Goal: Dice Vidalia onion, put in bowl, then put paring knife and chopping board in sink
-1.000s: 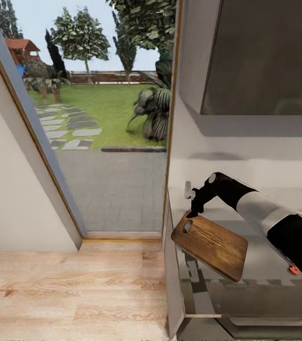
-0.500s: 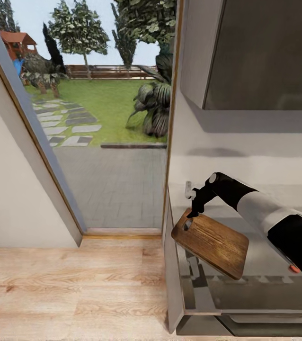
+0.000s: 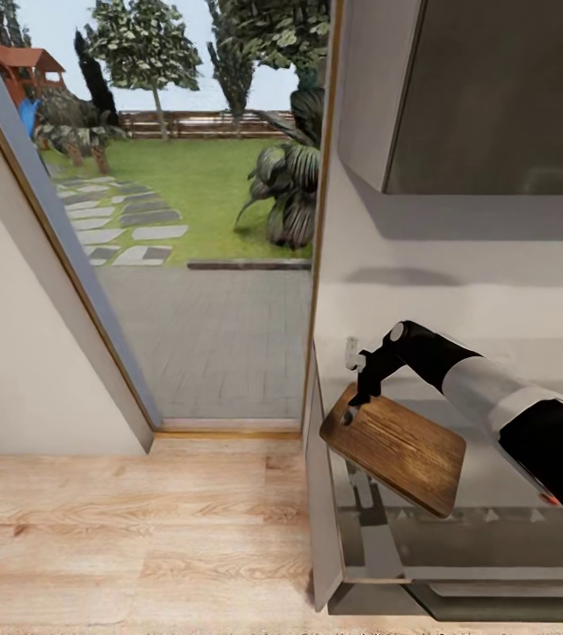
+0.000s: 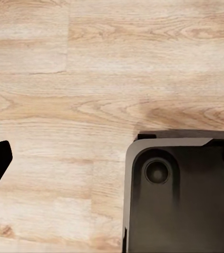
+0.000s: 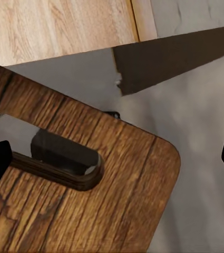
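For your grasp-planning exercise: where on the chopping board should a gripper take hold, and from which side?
Grip the chopping board at its short end with the slot handle, coming from above that end. The slot leaves a narrow edge strip to pinch, and there the right gripper meets it, the board lying flat on the countertop.

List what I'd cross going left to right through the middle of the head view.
White wall → glass door frame → paved patio → right gripper on the chopping board → right arm.
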Controlling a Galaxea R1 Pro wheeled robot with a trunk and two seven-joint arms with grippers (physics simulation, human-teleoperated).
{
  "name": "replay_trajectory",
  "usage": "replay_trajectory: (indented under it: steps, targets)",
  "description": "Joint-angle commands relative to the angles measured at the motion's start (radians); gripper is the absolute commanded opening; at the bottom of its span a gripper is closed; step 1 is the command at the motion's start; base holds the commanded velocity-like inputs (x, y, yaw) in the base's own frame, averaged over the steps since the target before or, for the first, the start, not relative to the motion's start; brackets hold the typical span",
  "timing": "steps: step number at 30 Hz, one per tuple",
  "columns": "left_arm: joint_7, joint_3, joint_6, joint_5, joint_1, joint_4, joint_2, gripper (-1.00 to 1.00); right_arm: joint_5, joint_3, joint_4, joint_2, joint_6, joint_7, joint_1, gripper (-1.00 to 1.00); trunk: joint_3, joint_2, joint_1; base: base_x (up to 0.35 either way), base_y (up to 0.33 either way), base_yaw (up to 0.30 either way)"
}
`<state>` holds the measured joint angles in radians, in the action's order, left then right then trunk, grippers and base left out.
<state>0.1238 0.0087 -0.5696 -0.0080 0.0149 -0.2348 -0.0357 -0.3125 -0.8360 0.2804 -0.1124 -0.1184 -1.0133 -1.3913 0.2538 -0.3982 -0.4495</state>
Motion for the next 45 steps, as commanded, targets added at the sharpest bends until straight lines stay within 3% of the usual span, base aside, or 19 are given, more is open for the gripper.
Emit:
replay_trajectory:
  steps: [1, 45]
  targets:
    - [0.002, 0.001, -0.001, -0.001, 0.000, -0.002, 0.000, 1.00, -0.005, 0.004, 0.003, -0.001, -0.009, -0.005, 0.000, 1.00, 0.003, -0.002, 0.000, 0.000, 0.000, 0.000]
    - [0.002, 0.001, -0.001, 0.000, 0.000, -0.001, 0.000, 1.00, -0.010, 0.005, 0.005, -0.006, -0.006, 0.002, 0.000, 1.00, 0.074, -0.002, 0.000, 0.000, 0.000, 0.000]
